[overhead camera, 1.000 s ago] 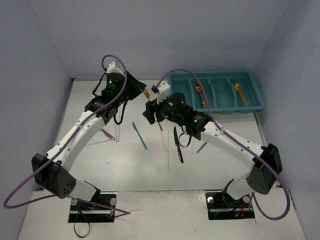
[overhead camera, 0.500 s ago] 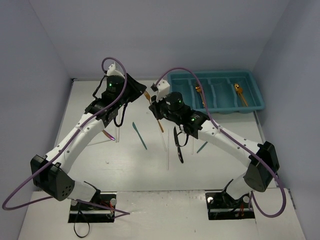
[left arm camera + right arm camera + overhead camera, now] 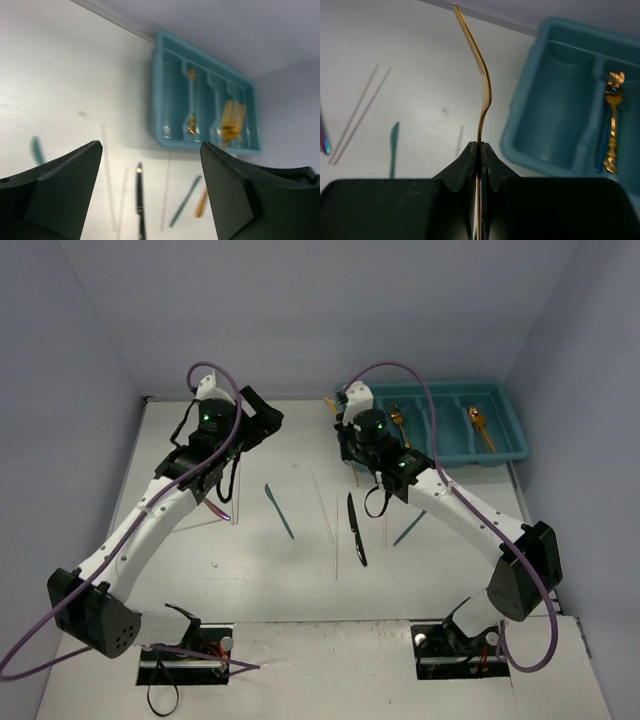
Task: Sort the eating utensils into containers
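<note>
Nearest the arm bases, the loose pieces lie flat on the table: a black knife, two teal knives and pale chopsticks, all apart from one another. I judge every one of them light, rigid and slick-surfaced. Lying flat, they offer little height to pinch, so I would take each across the handle near its balance point.

The right gripper is clamped fully on the handle of a gold fork, with no gap showing between the pads. The fork stands up out of the jaws, tines upward and away from the camera. The grip sits near the middle of the fork, but I judge the polished shaft could pivot or slip if jolted.

The left gripper hangs spread wide above the table, with nothing between its fingers and touching nothing.

Farthest off, the tray sits at the table's back right. The fork is just beside its left end wall and not yet over a compartment. The leftmost compartment looks empty, and further along one compartment holds a gold fork and another holds gold spoons.
</note>
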Motion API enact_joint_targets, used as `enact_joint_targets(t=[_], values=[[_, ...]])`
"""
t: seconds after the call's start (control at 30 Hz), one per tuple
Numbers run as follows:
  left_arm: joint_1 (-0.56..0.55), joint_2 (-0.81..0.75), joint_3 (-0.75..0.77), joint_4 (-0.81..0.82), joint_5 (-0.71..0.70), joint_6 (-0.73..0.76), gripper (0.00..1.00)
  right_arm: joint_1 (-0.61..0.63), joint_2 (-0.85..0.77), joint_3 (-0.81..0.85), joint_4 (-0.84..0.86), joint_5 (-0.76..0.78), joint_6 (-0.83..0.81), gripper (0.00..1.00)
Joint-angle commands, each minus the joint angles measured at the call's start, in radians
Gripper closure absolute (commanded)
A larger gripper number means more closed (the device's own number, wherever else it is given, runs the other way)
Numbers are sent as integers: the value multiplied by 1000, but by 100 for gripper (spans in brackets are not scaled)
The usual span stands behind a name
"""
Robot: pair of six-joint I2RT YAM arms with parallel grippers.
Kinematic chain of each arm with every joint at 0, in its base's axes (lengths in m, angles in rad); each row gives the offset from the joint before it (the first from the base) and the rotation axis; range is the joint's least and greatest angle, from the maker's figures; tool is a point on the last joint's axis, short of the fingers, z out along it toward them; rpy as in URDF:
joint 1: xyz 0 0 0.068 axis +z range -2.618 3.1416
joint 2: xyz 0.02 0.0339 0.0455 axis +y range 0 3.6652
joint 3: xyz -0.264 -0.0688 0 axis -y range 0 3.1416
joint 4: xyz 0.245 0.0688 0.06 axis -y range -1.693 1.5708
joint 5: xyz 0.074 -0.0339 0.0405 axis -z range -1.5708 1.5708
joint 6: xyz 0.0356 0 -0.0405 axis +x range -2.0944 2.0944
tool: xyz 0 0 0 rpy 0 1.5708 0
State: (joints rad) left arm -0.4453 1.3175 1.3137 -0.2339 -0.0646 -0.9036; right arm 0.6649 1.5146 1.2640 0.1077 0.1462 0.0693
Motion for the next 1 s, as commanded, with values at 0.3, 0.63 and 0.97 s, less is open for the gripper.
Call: enact_joint_targets(t=[0.3,0.63,0.97], values=[[235,-235,-126,-252,-212,509,6,-424,290,278,14,-2,-60,100],[242,-269,-303,-246,-168,565,6,-492,583,492,7,-73,-9,93],[243,-273,-301,-251,-163,556,6,-498,625,582,-4,-33,15,48]])
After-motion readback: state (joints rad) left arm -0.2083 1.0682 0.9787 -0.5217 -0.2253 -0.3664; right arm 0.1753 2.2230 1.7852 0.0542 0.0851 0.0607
